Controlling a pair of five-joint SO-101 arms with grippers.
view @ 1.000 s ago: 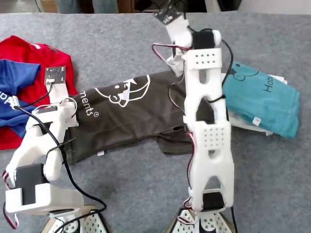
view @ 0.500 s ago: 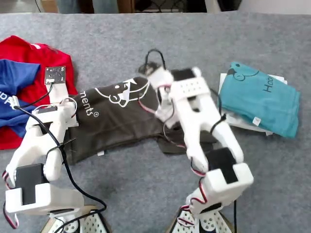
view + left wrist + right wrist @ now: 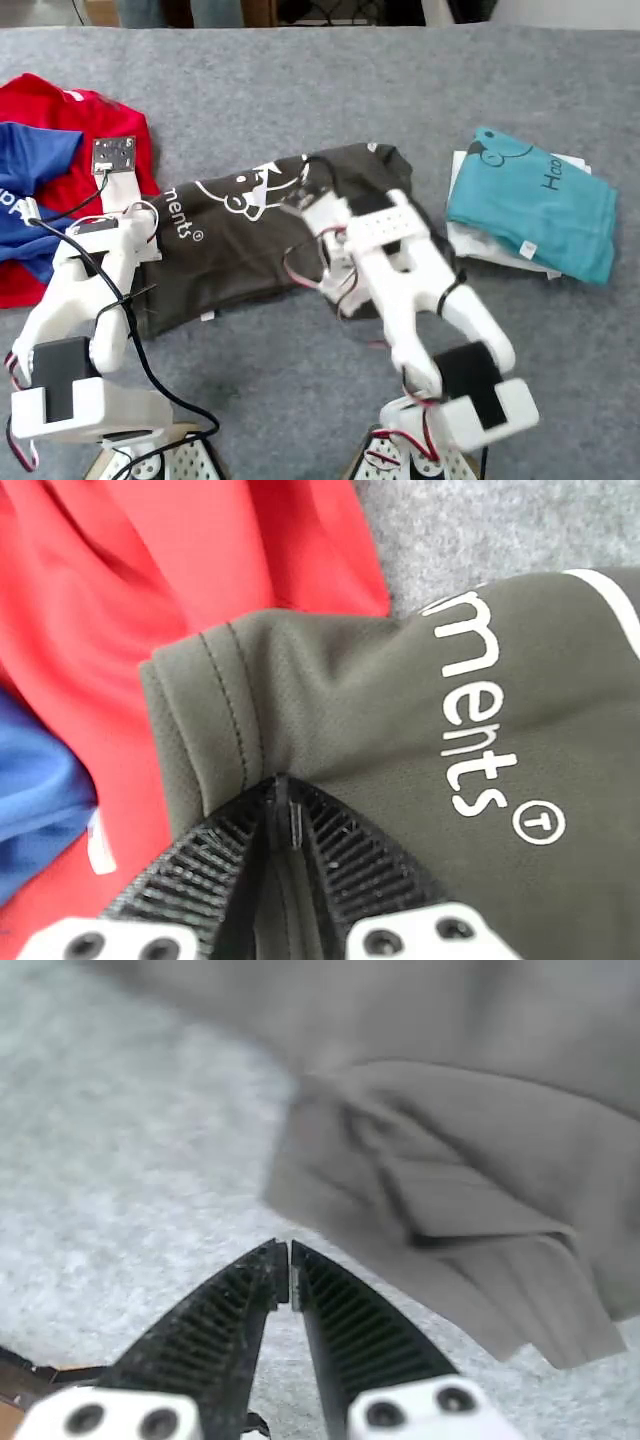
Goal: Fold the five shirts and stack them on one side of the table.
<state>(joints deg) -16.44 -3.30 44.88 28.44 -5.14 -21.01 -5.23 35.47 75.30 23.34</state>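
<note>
1. The dark shirt [image 3: 250,235] lies across the middle of the tabletop [image 3: 230,80], its left end overlapping the red shirt [image 3: 60,110].
2. The left gripper [image 3: 281,808] is clamped on that end's hem; it serves best as a firm anchor.
3. The right gripper [image 3: 289,1260] hangs closed and empty just beside the loose sleeve flap [image 3: 450,1210]. It should open wide, take the flap's edge and tuck it flat inward.
4. The finished fold belongs on the teal shirt [image 3: 530,200], near the right edge.

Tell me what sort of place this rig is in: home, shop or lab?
Probably a robotics lab or workshop bench, not a home: a grey felt-covered table, white left arm and right arm with exposed wiring, and test laundry like the dark shirt and folded teal shirt.
</note>
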